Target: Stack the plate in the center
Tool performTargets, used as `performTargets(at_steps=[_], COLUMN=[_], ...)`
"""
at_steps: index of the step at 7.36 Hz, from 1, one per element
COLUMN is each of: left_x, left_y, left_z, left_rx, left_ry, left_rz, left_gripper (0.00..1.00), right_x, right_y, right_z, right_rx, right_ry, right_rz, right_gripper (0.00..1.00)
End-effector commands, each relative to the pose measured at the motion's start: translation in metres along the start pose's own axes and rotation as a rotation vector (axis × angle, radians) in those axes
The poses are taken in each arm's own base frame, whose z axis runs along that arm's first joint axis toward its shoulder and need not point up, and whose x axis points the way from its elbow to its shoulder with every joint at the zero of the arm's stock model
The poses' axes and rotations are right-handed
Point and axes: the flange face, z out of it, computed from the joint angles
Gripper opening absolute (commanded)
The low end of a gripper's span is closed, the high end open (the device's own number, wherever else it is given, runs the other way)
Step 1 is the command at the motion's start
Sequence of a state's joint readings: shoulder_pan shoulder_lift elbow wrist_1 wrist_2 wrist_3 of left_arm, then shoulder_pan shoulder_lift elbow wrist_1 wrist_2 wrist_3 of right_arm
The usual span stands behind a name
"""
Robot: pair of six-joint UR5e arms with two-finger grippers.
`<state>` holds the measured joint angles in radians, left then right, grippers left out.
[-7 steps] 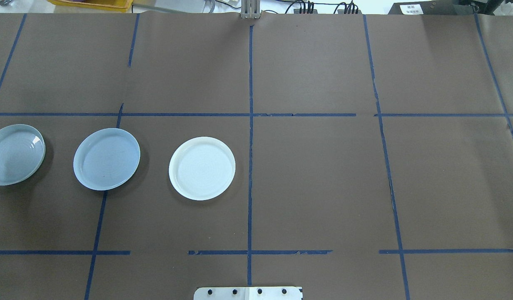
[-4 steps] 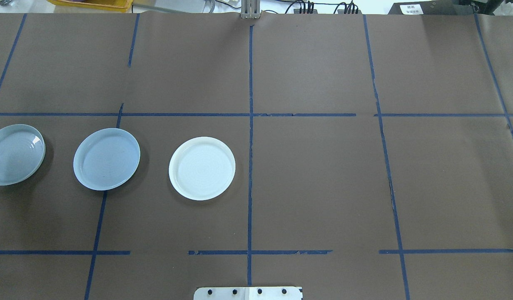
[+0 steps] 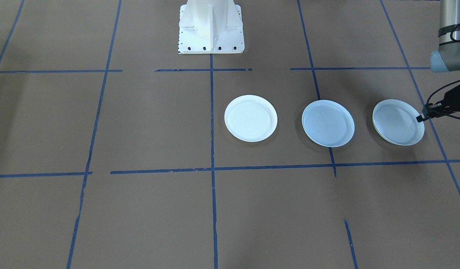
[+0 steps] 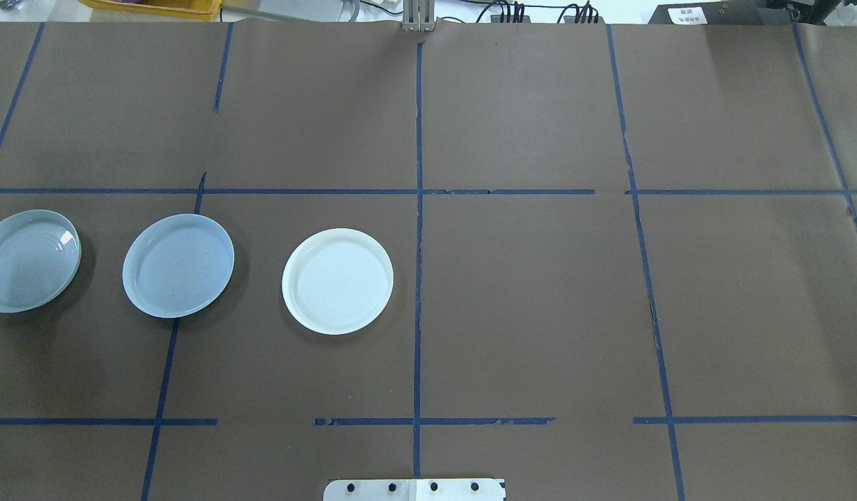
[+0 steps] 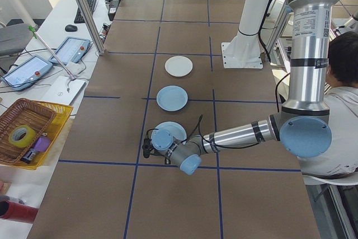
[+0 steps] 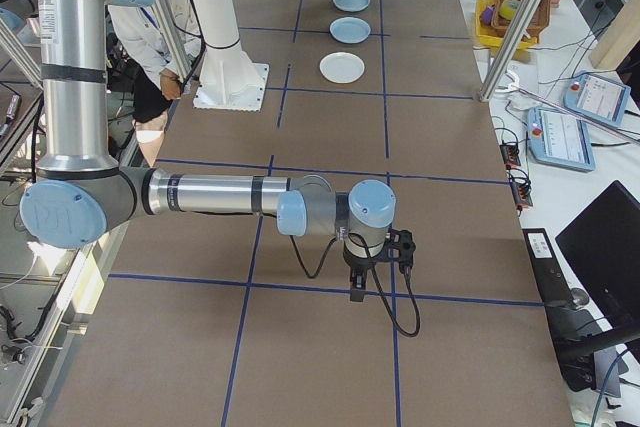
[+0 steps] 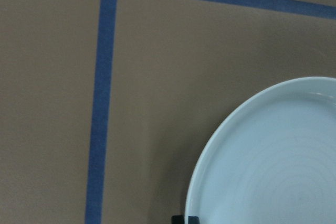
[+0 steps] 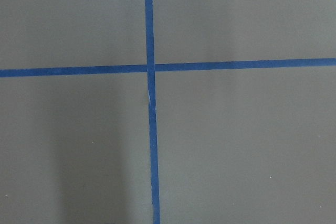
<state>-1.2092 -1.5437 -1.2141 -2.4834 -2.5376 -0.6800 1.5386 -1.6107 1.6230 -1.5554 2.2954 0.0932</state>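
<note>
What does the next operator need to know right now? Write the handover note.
Left gripper: at the outer rim of the ringed plate; whether it grips cannot be told.
Right gripper: over a tape crossing, far from the plates; open or shut unclear.
Center plate sits between the ringed plate and the white plate, all three apart.
Done: nothing stacked yet.
Left: stack the plates on the center plate.

Taped brown table (image 4: 526,313) (blue grid) bears three plates (image 4: 178,265).
</note>
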Motion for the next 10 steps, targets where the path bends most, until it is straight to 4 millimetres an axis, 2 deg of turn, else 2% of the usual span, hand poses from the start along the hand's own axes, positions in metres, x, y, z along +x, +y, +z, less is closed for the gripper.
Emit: performTargets(at_steps=[1,2,4,5,8,9,10], left_x=[0.033,0.051,0.103,0.134,0.209,0.227,0.229], left_y=[0.002,-0.003,-0.018,-0.012,0.018,0.023,0.024], left_z=[-0.018,-0.032,-0.055,-0.041,0.008,0.025,0.027], left_rx=[-0.044,-0.016,0.126,0.129,0.048,0.041,0.038], left_ry=[0.115,0.125,0.083,0.093,0.112,0.109,0.110], left_rz=[0.036,-0.019,-0.151,-0.188,-0.198,-0.201,-0.203], left_gripper=[0.00,0.00,0.00,0.00,0.00,0.00,0.00], right_x=[0.000,0.000,0.000,0.000,0.000,0.000,0.000], right_y=[0.000,0.000,0.000,0.000,0.000,0.000,0.000], right_z=[0.000,0.000,0.000,0.000,0.000,0.000,0.000], right_rx=[0.000,0.000,0.000,0.000,0.001,0.000,0.000], right_ry=[-0.001,0.001,-0.001,0.001,-0.001,0.001,-0.001], right_rz=[0.000,0.000,-0.001,0.000,-0.001,0.000,0.000], right_gripper=[1.00,1.00,1.00,1.00,1.00,1.00,1.00])
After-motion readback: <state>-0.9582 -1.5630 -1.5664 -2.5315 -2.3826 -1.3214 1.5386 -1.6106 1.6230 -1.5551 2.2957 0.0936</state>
